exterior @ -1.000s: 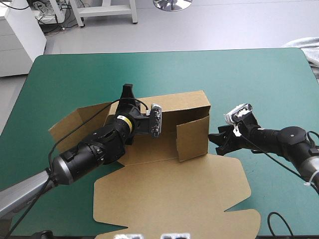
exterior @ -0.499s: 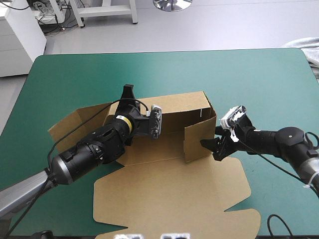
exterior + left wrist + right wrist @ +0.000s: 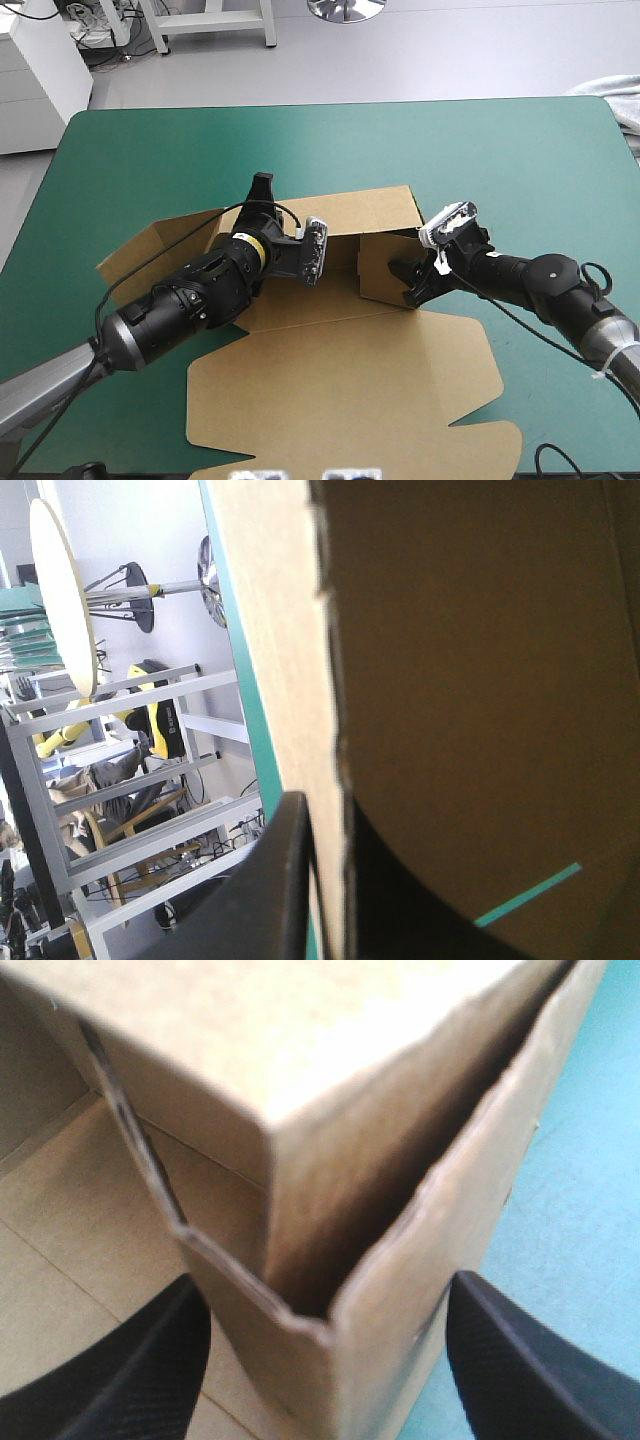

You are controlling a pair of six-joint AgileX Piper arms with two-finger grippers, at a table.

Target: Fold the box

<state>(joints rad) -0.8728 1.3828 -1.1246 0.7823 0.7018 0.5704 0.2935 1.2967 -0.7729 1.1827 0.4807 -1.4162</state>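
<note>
The brown box (image 3: 370,210) lies partly formed mid-table, its back wall upright and its wide lid (image 3: 340,390) flat toward the front edge. My left gripper (image 3: 262,190) is at the back wall's left end. In the left wrist view it (image 3: 335,900) is shut on the box, with the board's edge (image 3: 330,680) running up between the black fingers. My right gripper (image 3: 403,284) is open at the box's right end, by the short side flap (image 3: 385,262). In the right wrist view its fingers (image 3: 130,1350) straddle the folded corner (image 3: 330,1290), one on each side.
A loose flap (image 3: 150,245) of the box stands up behind my left arm. A pale cloth (image 3: 615,100) hangs at the table's far right corner. Bare teal-green cover (image 3: 500,160) stretches beyond and to the right of the box.
My right gripper has moved left from beside the box onto its right end and opened wider. The side flap has swung inward. My left gripper has kept its hold.
</note>
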